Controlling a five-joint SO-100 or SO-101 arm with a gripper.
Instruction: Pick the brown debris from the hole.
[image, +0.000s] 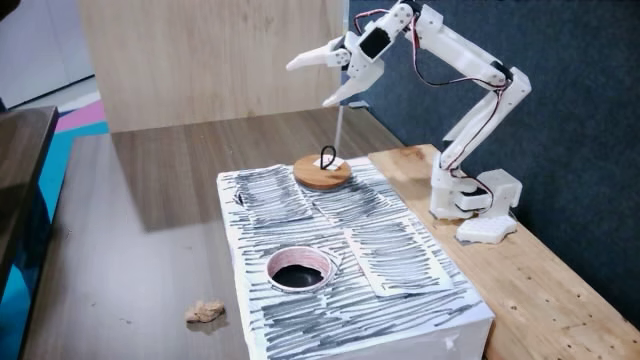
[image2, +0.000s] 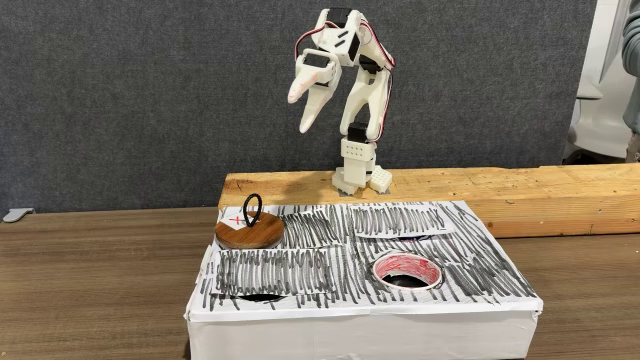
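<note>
The brown debris (image: 205, 312) is a small lumpy tan piece lying on the dark tabletop, left of the box's front corner in a fixed view. The round hole (image: 300, 270) (image2: 405, 270) in the box top has a pale, red-marked rim and a dark inside with nothing visible in it. My gripper (image: 309, 85) (image2: 298, 114) hangs open high in the air above the far end of the box, with nothing between its fingers. It is well clear of both the hole and the debris.
The white box (image: 440, 300) (image2: 480, 250) is covered with black scribbles. A flat round wooden disc (image: 322, 172) (image2: 248, 233) with a black wire loop sits on its far end. The arm's base (image: 470, 200) (image2: 358, 170) stands on a wooden plank (image: 560, 290) (image2: 520, 190).
</note>
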